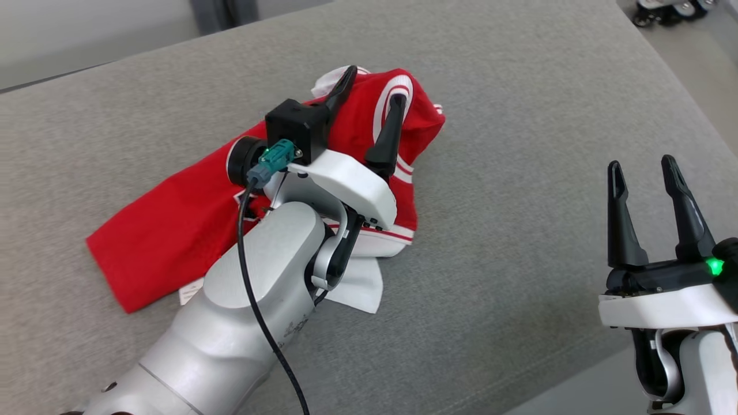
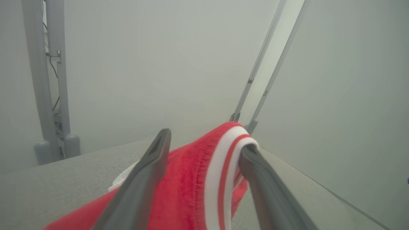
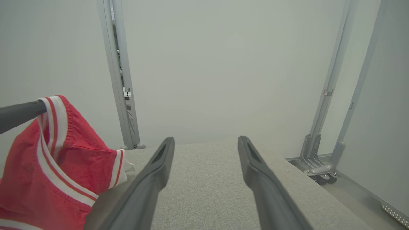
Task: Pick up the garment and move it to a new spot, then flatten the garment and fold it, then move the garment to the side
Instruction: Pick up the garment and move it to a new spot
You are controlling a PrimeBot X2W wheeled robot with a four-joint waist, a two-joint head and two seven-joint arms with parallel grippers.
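Fingers of left gripper (image 1: 371,106) spread; red garment (image 1: 173,230) lies crumpled on grey cloth surface (image 1: 519,242), striped hem hooked over one finger (lifted there); right gripper (image 1: 644,173) spread too, well apart. Pale walls (image 3: 223,64), metal posts (image 3: 121,80) behind.

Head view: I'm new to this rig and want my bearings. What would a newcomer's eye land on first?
The bright red garment with white stripes, crumpled on the grey cushion at centre-left. Over it the left hand stands open, a striped hem hooked on one finger. The right hand hovers open at lower right, apart from the cloth.
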